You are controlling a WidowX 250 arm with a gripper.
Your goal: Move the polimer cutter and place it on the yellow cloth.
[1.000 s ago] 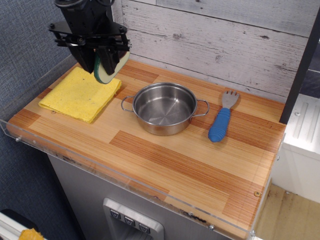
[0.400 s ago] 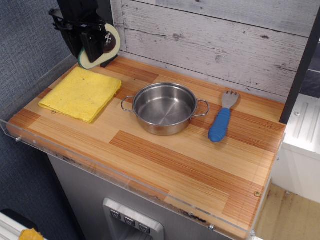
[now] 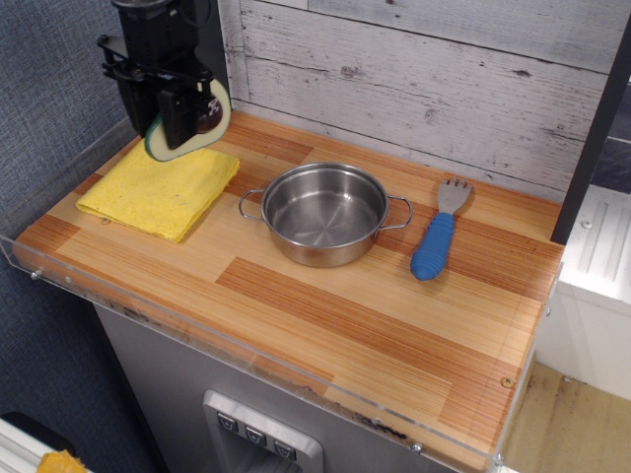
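Gripper [image 3: 177, 116] clenched the polimer cutter [image 3: 202, 123], tilted on edge above the yellow cloth's [image 3: 148, 192] far edge; cloth centre lay below and nearer the camera.

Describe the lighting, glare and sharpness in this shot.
In the observation.image view, the light is even and soft; the steel pot shows pale reflections inside; the clear front guard catches faint glare; the hand holding the polimer cutter is dark, with little detail; the yellow cloth and fork look sharp.
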